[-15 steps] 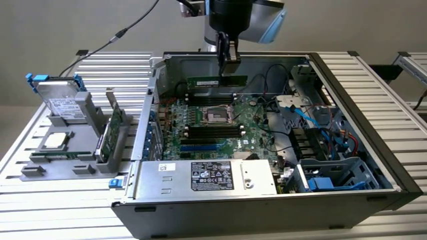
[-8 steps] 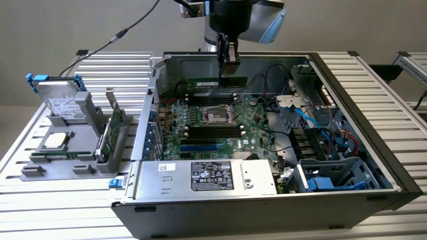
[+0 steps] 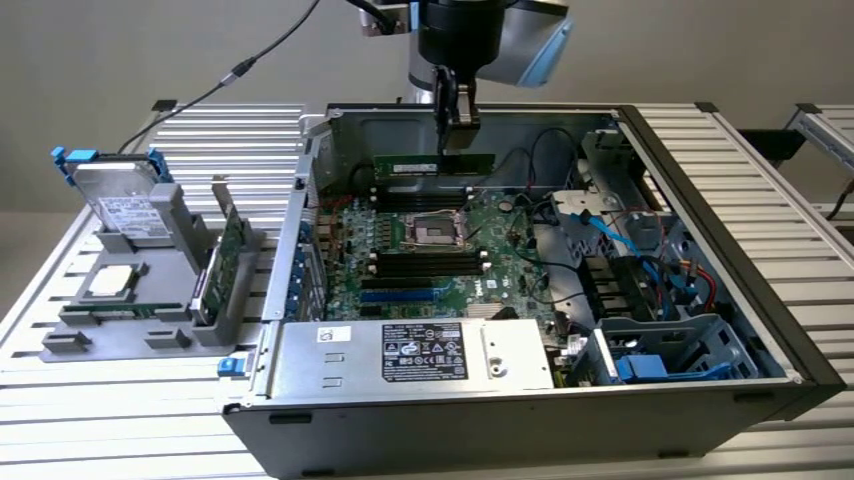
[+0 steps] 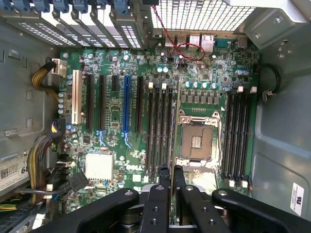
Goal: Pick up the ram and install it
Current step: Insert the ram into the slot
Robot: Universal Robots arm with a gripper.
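- Black gripper: jaws narrow, pinching the long green ram stick by its top edge.
- Bottom edge left free, hanging level above the green motherboard, parallel to its black slots.

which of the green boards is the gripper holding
The ram, the narrow stick clamped in the gripper above the motherboard. The broader green card stands in the grey holder outside the case.

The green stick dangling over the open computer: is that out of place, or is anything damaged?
Nothing looks damaged. The ram hangs level above the motherboard, pinched by the gripper nearer its end on the exterior view's right, not seated in any slot.
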